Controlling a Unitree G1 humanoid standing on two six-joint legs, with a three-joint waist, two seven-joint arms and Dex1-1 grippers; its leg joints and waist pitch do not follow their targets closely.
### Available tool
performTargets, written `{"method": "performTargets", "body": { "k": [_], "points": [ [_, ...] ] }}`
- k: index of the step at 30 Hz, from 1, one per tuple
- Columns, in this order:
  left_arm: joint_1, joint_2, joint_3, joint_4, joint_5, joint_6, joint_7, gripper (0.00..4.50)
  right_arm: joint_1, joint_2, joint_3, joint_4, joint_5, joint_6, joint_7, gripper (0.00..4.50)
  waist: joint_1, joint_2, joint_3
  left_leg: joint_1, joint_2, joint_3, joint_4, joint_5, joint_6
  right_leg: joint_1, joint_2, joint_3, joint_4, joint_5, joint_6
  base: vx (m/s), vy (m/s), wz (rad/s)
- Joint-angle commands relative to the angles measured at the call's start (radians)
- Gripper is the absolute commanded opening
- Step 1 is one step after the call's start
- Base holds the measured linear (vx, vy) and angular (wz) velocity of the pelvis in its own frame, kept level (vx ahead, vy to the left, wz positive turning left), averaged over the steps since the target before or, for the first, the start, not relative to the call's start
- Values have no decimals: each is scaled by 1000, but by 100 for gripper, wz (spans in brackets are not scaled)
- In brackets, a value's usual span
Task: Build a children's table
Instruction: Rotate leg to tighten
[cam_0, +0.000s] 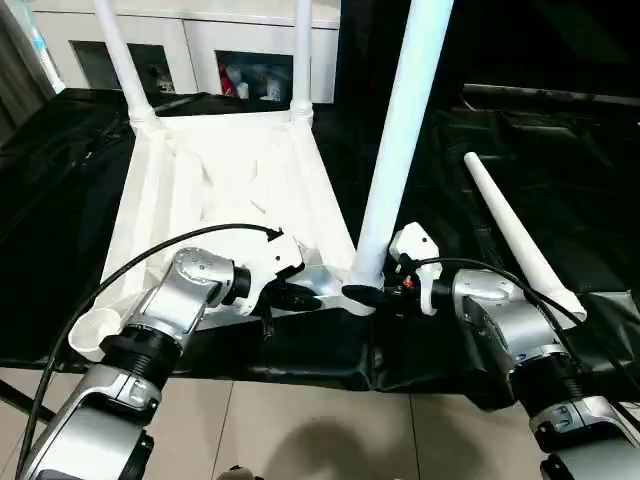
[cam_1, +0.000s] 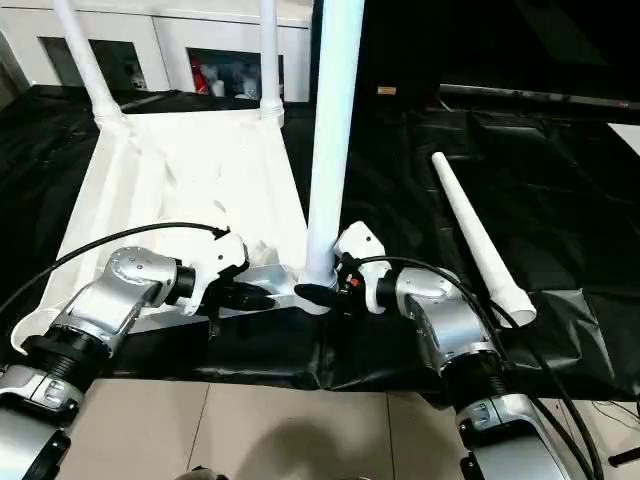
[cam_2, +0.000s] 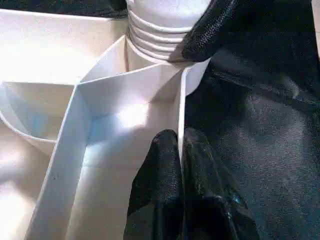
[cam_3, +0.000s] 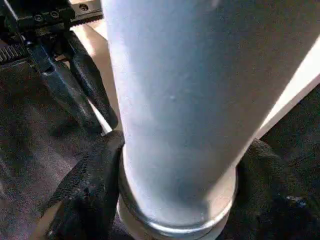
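Three legs stand upright in the upturned tabletop (cam_0: 225, 185) on the black sheet (cam_0: 560, 150). The right gripper (cam_0: 362, 292) clasps the near leg (cam_0: 400, 130) at its base; the left gripper (cam_2: 181, 150) pinches the tabletop's edge wall. The fourth leg (cam_0: 520, 235) lies beside.

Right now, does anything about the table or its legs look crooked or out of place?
The near leg in the right claw stands about straight in its corner socket, like the two far legs. One more leg lies loose on the black cover.
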Motion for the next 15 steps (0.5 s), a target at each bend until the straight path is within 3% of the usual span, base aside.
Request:
{"method": "performTargets", "body": {
  "k": [1,2,3,4,6,9,10,11,12,13,15],
  "points": [
    [-24,-33,21,7,-20,18,46,0,-14,19,-51,44,-5,17,-118,272,-3,-3,-71,12,23,-2,-69,-222,25,53,-53,48,-64,-267,-208,0,0,0],
    [-28,-37,24,14,-17,21,60,0,-16,24,-57,52,-6,19,-136,272,-4,-3,-71,13,22,-2,-69,-229,21,52,-53,48,-66,-279,-206,0,0,0],
    [-64,-78,49,84,8,33,195,0,-30,68,-94,108,-18,30,-281,272,-6,-8,-72,13,22,-2,-69,-233,14,53,-53,47,-66,-296,-200,0,0,0],
    [-66,-81,51,89,9,34,204,0,-31,71,-96,112,-19,30,-291,272,-9,-6,-69,13,17,-3,-70,-242,2,50,-52,46,-71,-332,-189,0,0,0],
    [-101,-135,70,156,31,50,342,0,-49,135,-147,170,-21,37,-482,272,-13,-6,-70,15,17,-5,-69,-256,-9,50,-54,45,-76,-369,-174,0,0,0],
    [-121,-173,79,187,34,65,408,0,-62,172,-170,202,-21,42,-589,272,-15,-9,-72,15,14,-3,-68,-240,-1,50,-54,45,-78,-363,-168,0,0,0],
    [-149,-244,84,224,39,73,507,0,-86,232,-185,250,-24,38,-714,272,-19,-7,-72,10,14,-1,-67,-224,5,49,-53,48,-77,-342,-171,0,0,0],
    [-165,-284,83,247,43,69,556,0,-104,267,-189,281,-27,29,-773,272,-19,-3,-73,13,15,-3,-67,-223,-3,47,-53,47,-76,-335,-174,0,0,0],
    [-169,-293,76,253,48,60,559,0,-111,278,-185,290,-32,22,-782,272,-21,-7,-75,14,13,-4,-67,-217,-5,51,-50,45,-74,-320,-175,0,0,0],
    [-172,-296,74,259,50,55,562,0,-114,282,-185,296,-35,18,-788,272,-20,-5,-75,10,13,-3,-67,-209,5,55,-51,45,-72,-293,-179,0,0,0],
    [-180,-304,63,275,57,36,557,0,-131,299,-182,324,-45,1,-800,272,-20,-8,-76,10,11,-1,-65,-211,21,53,-51,45,-72,-274,-182,0,0,0]
  ]
}}
